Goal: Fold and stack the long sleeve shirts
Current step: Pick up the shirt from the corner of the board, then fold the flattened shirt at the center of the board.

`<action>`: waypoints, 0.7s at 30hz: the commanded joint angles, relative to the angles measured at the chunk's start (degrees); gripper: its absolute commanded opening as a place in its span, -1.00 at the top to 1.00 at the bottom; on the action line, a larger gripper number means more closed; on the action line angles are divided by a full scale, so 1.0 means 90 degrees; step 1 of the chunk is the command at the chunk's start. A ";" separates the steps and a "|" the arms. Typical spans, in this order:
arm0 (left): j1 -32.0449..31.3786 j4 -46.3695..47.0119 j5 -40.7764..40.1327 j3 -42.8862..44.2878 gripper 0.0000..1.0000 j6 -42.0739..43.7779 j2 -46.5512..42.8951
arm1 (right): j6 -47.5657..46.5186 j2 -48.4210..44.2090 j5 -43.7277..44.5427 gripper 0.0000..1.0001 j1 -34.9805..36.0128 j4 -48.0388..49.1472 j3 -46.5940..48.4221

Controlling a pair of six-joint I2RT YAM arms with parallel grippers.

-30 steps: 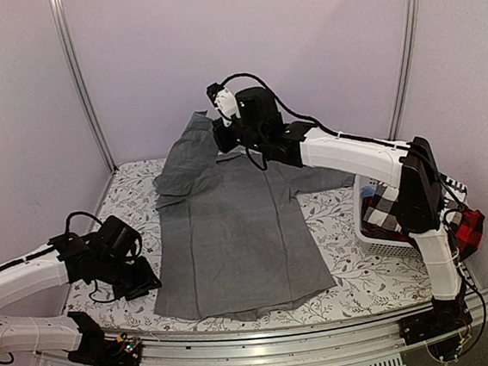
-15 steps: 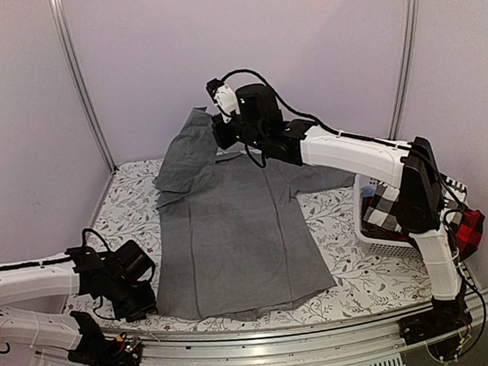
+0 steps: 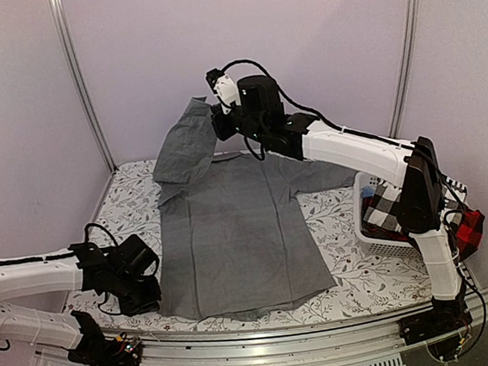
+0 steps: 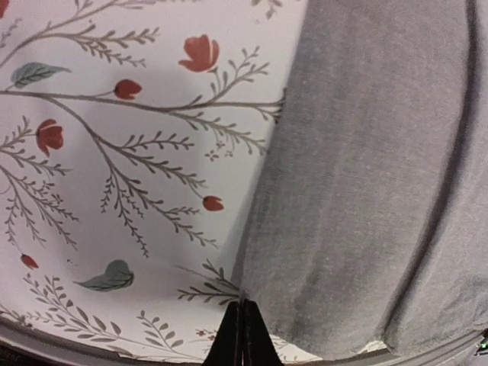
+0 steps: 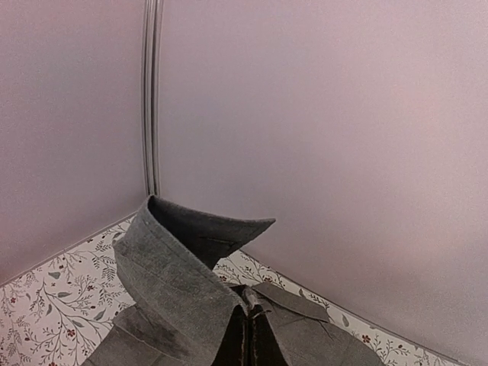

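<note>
right claw (image 5: pixel 248 324): pinching the grey shirt (image 3: pixel 240 235) by its sleeve
left claw (image 4: pixel 242 335): squeezing shut beside the hem
doing it well: lifting slowly, not tugging

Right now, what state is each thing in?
grey shirt: spread flat on the table, far-left part lifted.
right gripper: shut on grey shirt, raised.
left gripper: shut, at near-left hem.
basket: upright, holding cloth.
black-and-white checked shirt: bundled in basket.
red-and-black checked shirt: draped over rim.

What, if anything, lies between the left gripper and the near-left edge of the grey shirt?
Nothing visible does. The left gripper, fingers together, sits right at the edge of the grey shirt; only bare floral tablecloth lies beside it.
</note>
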 commanded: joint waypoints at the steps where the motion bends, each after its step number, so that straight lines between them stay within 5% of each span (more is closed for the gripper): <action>1: -0.0084 -0.0321 0.0000 0.0670 1.00 0.0505 -0.0254 | -0.0386 -0.0220 0.0448 1.00 -0.0035 0.0144 0.0394; 21: -0.0684 -0.0109 0.0664 0.2887 1.00 0.2387 0.1037 | -0.1030 -0.0477 0.1575 1.00 -0.0717 0.0023 0.0345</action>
